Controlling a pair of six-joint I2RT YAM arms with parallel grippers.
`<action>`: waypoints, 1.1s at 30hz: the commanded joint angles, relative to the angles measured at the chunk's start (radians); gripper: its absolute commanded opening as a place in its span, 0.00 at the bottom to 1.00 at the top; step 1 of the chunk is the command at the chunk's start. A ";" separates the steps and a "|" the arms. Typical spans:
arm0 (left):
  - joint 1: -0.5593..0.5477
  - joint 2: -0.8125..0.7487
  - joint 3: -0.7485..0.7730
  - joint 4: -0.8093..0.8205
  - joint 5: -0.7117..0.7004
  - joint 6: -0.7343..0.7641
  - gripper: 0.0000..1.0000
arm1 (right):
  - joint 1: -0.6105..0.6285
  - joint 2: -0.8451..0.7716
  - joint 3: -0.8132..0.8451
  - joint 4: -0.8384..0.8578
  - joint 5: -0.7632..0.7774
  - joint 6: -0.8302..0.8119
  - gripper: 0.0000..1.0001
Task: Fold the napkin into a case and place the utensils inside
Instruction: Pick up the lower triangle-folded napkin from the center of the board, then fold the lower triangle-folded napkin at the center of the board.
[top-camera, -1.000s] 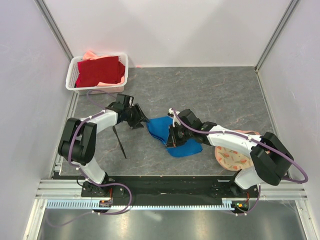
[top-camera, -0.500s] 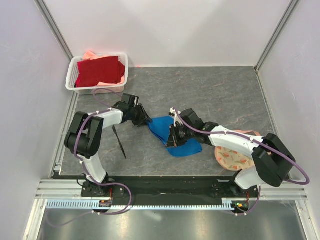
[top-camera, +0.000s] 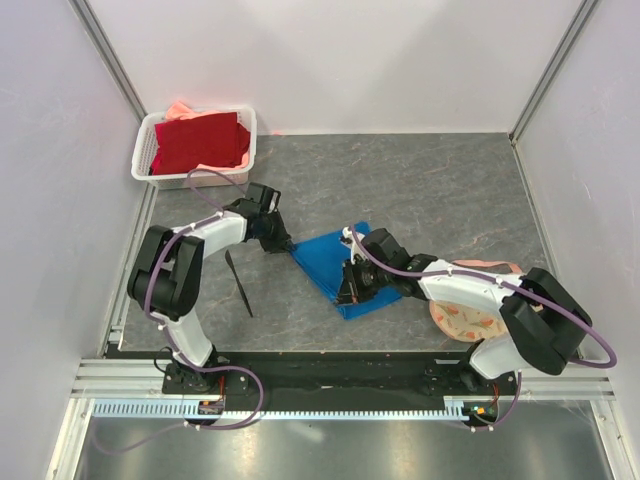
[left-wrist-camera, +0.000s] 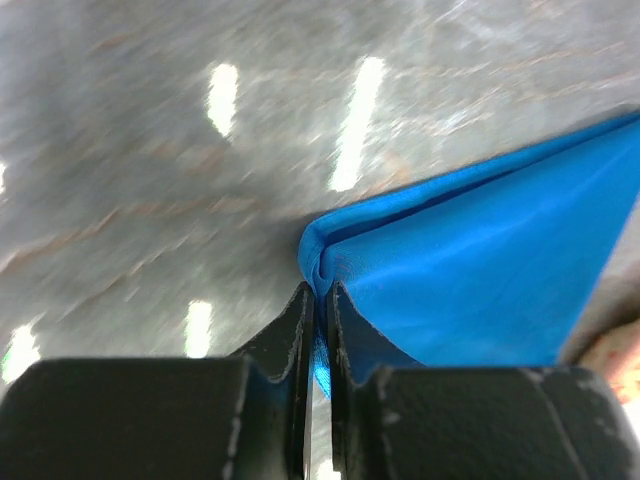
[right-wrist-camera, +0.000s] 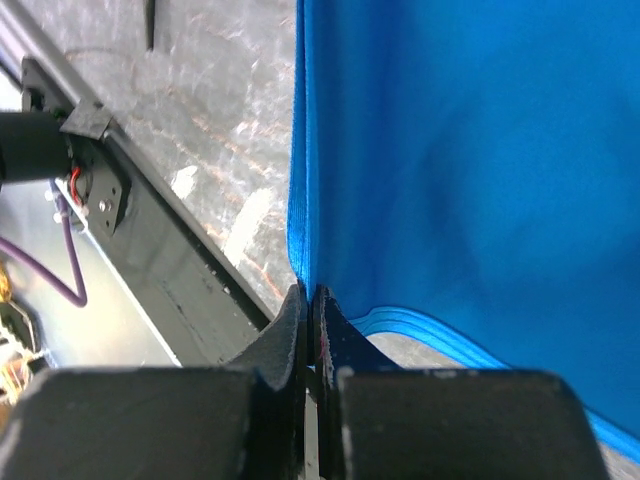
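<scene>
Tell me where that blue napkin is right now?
In the top view the napkin is mid-table, held between the left hand pinching its left corner and the right hand pinching its near edge.

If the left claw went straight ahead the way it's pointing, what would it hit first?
The napkin: the left claw is shut on its folded corner, so the blue cloth lies directly ahead. Past that the left wrist view shows only grey table, though depth is unclear.
</scene>
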 joint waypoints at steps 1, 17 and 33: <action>0.009 -0.122 0.053 -0.123 -0.182 0.099 0.08 | 0.047 -0.009 -0.038 0.054 -0.062 0.014 0.00; -0.019 -0.165 0.164 -0.355 -0.441 0.162 0.02 | 0.181 0.091 -0.171 0.479 -0.143 0.264 0.00; -0.151 0.044 0.412 -0.472 -0.580 0.047 0.02 | 0.053 0.068 -0.270 0.471 -0.208 0.256 0.00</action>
